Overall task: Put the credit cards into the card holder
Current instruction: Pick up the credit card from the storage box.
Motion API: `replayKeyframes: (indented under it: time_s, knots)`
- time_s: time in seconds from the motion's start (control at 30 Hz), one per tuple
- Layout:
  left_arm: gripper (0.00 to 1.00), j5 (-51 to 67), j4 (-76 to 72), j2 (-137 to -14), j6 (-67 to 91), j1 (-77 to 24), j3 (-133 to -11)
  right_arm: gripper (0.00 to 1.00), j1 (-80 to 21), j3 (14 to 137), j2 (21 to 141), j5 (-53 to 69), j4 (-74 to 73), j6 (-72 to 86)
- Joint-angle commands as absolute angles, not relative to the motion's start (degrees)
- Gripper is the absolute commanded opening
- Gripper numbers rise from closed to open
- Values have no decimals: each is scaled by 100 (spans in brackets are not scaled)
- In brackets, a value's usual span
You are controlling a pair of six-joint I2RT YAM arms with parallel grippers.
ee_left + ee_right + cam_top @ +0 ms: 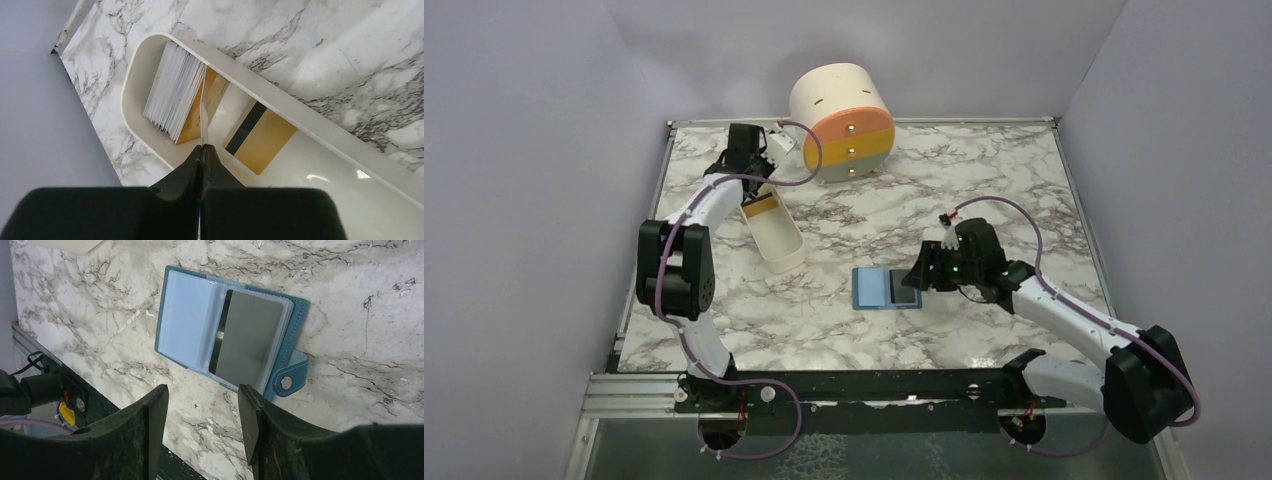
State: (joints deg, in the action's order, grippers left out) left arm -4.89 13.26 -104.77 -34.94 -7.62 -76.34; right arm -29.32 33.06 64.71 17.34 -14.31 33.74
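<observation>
Left fingers [187, 172] closed, pinching one card [203, 117] edge-on over the white tray [150, 42], beside a leaning stack [172, 92]. Gold striped card [260, 135] lies flat on the tray floor. Holder [182, 310] lies open mid-desk [350, 300] (snap tab out to one side), grey card [247, 340] sleeved in one half. Right fingers [150, 420] spread apart, empty, near it.

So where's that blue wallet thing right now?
The card holder lies open mid-table in the top view, beside the right gripper, with the white tray farther left.
</observation>
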Motion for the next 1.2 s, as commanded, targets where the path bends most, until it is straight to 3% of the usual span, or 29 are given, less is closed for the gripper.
replayKeyframes:
  time_s: [0.0,0.3,0.5,0.83,1.03,1.17]
  knots:
    - [0,101,1970,-9807,-2550,-756,-7977,54,-2962,3608,6260,1649,-1504,3212]
    - [0,1389,2469,-8493,-939,-747,-7589,53,-2962,4000,5834,1662,-1291,3075]
    - [0,3647,1699,-7862,518,-755,-6812,51,-2962,4065,5795,2108,-686,3282]
    - [0,5588,-135,-7254,3254,-924,-5247,46,-2962,3698,5401,2544,877,4325]
    - [0,5712,-1551,-6830,4676,-1640,-4419,44,-2962,3901,6007,3561,1460,4805]
    - [0,5419,-1659,-6619,4842,-2177,-4351,45,-2962,3837,6326,3969,1875,5088]
